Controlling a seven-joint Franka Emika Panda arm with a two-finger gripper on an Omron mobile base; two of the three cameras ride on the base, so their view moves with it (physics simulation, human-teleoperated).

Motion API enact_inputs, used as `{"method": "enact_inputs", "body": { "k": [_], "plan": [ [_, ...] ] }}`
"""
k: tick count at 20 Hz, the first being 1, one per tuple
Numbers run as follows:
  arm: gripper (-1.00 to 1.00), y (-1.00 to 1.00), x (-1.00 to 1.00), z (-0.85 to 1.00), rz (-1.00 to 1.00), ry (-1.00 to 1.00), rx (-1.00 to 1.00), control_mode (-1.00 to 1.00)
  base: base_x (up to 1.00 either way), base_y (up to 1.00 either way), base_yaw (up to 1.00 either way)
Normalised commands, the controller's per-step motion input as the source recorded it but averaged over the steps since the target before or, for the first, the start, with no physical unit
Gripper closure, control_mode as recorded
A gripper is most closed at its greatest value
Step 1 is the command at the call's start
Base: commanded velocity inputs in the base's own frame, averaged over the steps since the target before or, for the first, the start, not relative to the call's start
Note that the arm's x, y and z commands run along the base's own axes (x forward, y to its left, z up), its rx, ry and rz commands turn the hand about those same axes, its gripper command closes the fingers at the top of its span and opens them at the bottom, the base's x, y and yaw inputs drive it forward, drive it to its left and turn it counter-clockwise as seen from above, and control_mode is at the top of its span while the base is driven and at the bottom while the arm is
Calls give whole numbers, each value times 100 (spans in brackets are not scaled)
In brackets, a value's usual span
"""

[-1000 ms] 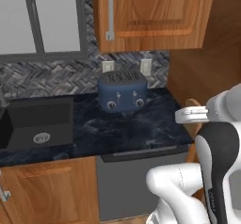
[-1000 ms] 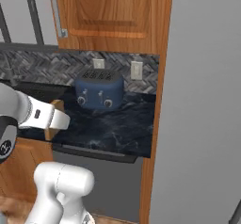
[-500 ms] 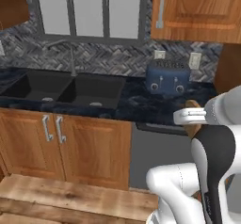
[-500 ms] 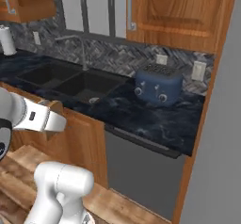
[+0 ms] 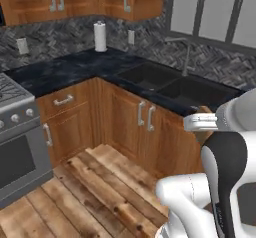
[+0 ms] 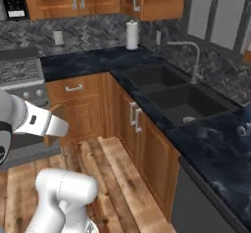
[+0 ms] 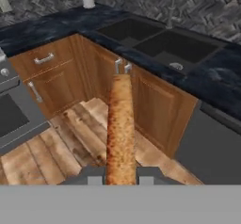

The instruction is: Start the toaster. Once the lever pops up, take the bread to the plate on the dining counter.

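The bread, a thin golden-brown slice with rough speckled surface seen edge-on, stands clamped between the fingers of the pincer, above the wooden floor before the cabinets.

Corner cabinets ahead; wood floor open left.

A paper towel roll stands at 11 o'clock on the black worktop; the double sink lies at 2 o'clock.
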Motion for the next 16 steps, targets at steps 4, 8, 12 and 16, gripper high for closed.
{"method": "enact_inputs", "body": {
  "k": [4, 8, 12, 16],
  "plan": [
    [100, 0, 0, 0, 0, 0, 0, 100, 0, 0, 97],
    [100, 0, 0, 0, 0, 0, 0, 100, 0, 0, 98],
    [100, 0, 0, 0, 0, 0, 0, 100, 0, 0, 98],
    [100, 0, 0, 0, 0, 0, 0, 100, 0, 0, 99]
  ]
}}
